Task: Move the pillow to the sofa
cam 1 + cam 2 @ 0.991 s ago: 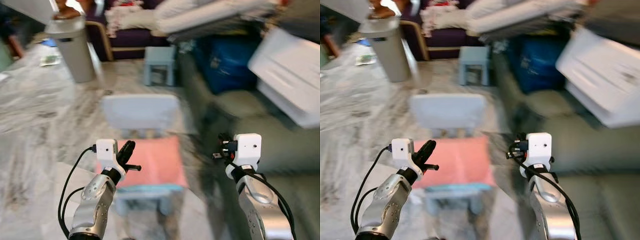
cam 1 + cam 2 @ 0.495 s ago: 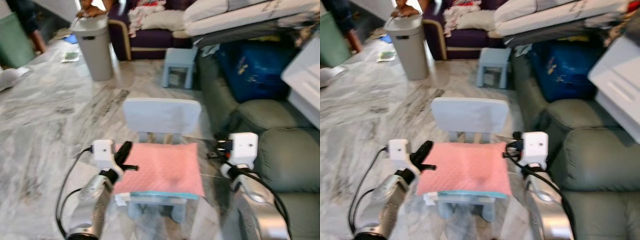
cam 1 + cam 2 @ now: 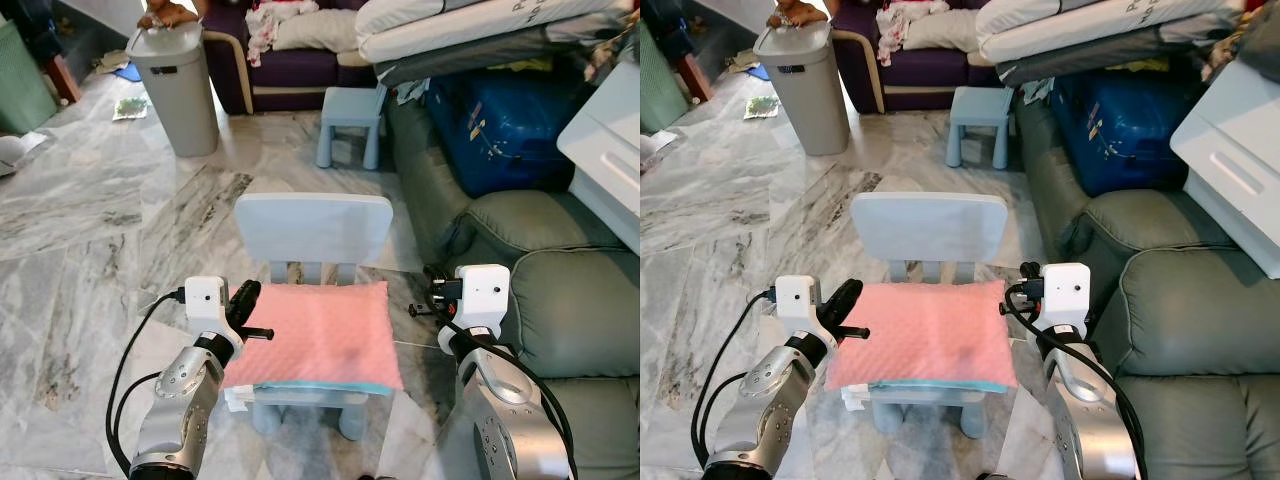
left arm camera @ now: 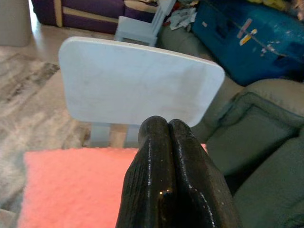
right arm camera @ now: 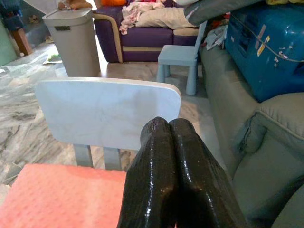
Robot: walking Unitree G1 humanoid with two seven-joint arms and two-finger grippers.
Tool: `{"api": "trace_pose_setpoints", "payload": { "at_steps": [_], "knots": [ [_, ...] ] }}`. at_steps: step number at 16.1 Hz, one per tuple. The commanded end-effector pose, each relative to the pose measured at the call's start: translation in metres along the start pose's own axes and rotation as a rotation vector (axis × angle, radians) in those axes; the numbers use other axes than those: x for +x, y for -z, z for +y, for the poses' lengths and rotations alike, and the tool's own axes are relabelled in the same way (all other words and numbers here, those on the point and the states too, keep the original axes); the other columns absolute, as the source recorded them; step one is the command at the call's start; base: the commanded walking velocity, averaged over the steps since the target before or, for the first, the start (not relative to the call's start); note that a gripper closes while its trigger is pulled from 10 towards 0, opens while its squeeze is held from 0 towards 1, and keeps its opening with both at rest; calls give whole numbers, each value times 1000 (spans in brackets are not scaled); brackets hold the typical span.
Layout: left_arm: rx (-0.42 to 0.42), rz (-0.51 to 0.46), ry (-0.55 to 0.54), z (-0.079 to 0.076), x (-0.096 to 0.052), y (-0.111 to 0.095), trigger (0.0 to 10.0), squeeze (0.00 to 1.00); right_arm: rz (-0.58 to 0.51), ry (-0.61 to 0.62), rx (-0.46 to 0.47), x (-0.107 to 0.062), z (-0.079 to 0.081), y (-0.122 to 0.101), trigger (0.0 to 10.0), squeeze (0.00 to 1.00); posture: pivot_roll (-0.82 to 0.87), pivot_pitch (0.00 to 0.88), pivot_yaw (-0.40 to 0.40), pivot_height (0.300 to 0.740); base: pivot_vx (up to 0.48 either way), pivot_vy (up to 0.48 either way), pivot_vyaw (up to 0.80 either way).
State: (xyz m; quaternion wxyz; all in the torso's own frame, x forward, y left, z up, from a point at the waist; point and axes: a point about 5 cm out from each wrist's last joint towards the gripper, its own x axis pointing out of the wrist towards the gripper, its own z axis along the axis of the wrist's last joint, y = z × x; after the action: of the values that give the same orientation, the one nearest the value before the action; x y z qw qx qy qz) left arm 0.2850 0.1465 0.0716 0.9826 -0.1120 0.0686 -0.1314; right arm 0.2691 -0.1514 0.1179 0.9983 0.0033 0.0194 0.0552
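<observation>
Pillow: flat pink quilted fabric pillow (image 3: 312, 335) lies on the seat of the small pale-blue plastic child's chair (image 3: 312, 228), long axis running left–right.
Left gripper (image 3: 246, 303): fingers pressed together, at the pillow's left edge.
Right gripper (image 5: 170, 142): fingers pressed together, beside the right edge — about equally near.
Sofa: grey-green upholstered sofa (image 3: 570, 300) to the right.
Writing: none legible.

You have even, bright daylight and sharp head views. Glare whitens the glossy grey-veined marble floor (image 3: 90, 210) at the far end. Both wrist views blur slightly up close.
</observation>
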Motion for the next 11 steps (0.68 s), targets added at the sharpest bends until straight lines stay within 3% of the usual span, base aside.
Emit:
{"api": "trace_pose_setpoints", "payload": {
  "at_steps": [1, 4, 11],
  "knots": [
    [38, -9, -31, 5, -1, -3, 10000, 0, -19, 0, 5, -2, 0, -3, 10000, 0, -127, 126, 33, 740, 0, 0, 0],
    [52, -2, -75, 13, -7, 0, 10000, 0, -12, -8, 11, -6, -1, -1, 10000, 0, -127, 127, 33, 740, 0, 0, 0],
    [63, 25, -82, 12, -20, 11, 10000, 0, 11, -50, 18, -11, 4, 4, 10000, 0, -118, 154, 29, 740, 0, 0, 0]
  ]
}}
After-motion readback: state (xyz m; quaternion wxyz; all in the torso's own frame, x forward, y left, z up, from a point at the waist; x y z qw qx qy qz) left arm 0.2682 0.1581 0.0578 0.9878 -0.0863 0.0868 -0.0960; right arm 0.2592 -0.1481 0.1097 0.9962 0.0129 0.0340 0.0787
